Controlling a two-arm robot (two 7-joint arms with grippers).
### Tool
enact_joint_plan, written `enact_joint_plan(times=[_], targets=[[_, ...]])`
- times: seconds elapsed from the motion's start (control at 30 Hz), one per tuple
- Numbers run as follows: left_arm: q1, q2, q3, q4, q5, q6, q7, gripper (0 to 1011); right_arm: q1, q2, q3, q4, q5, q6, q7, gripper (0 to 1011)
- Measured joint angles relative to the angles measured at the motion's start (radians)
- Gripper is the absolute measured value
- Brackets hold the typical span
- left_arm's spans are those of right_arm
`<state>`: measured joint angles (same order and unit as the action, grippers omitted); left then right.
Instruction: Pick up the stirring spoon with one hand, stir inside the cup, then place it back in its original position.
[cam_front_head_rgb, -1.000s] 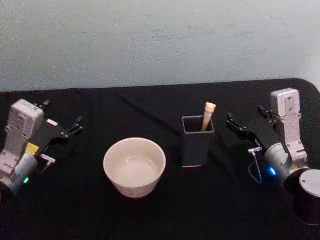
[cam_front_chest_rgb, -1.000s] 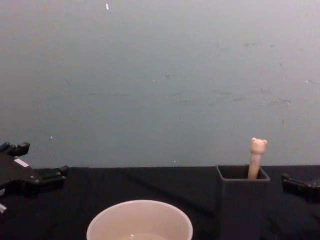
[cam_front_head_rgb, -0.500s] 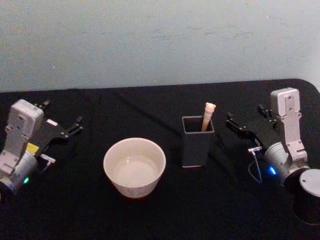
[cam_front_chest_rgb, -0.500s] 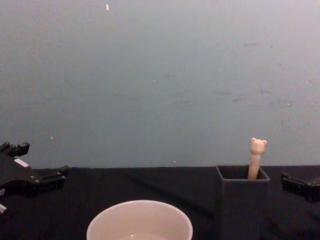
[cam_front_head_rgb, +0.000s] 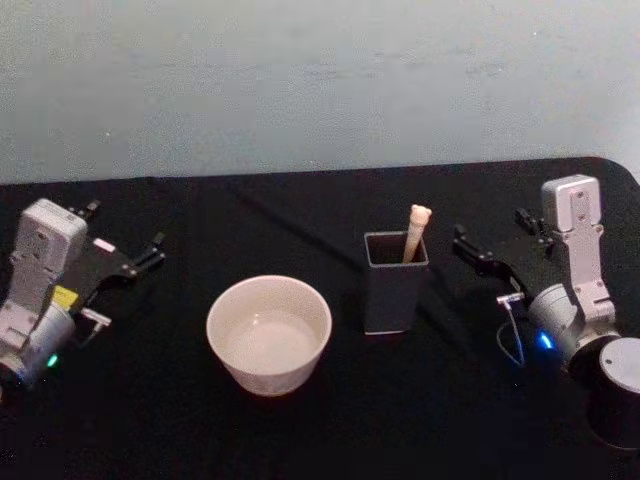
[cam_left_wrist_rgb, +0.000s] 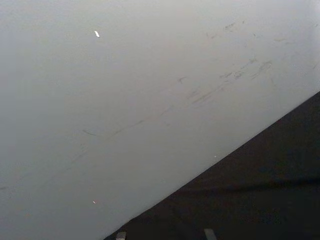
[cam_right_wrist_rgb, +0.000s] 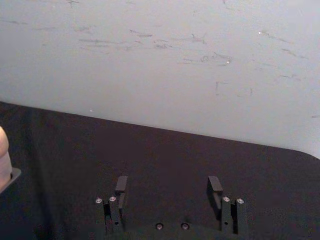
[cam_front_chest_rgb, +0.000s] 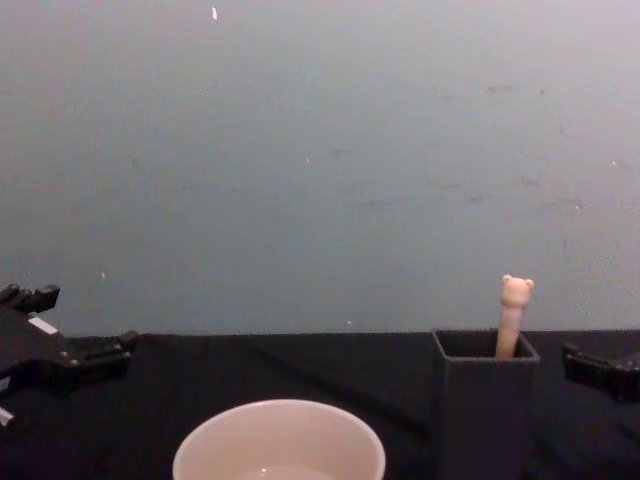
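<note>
With the spoon (cam_front_head_rgb: 415, 231) standing in the dark holder (cam_front_head_rgb: 395, 284) beside the cup (cam_front_head_rgb: 268, 333), the right gripper (cam_front_head_rgb: 491, 246), fingers wide and empty, would do best closing squarely on the bear-topped handle and lifting straight up.
</note>
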<state>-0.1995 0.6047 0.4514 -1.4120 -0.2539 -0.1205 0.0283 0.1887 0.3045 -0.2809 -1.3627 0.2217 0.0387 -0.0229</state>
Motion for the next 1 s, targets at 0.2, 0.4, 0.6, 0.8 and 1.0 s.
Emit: enact_joint_plan(times=[0.2,0.4,0.6,0.8,1.0], targets=[[0.0,0.0,0.0,0.0,0.0,0.0,0.0,1002,0.0,0.0,0.0,0.0,0.0,0.0,0.0,1002],[0.0,0.0,0.0,0.0,0.0,0.0,0.0,1001,0.0,0.0,0.0,0.0,0.0,0.0,0.0,1003],[0.0,0.0,0.0,0.0,0.0,0.0,0.0,1001,0.0,0.0,0.0,0.0,0.0,0.0,0.0,1003],[0.0,0.0,0.0,0.0,0.0,0.0,0.0,1001,0.0,0.0,0.0,0.0,0.0,0.0,0.0,1003],[0.0,0.0,0.0,0.0,0.0,0.0,0.0,1001,0.0,0.0,0.0,0.0,0.0,0.0,0.0,1003]])
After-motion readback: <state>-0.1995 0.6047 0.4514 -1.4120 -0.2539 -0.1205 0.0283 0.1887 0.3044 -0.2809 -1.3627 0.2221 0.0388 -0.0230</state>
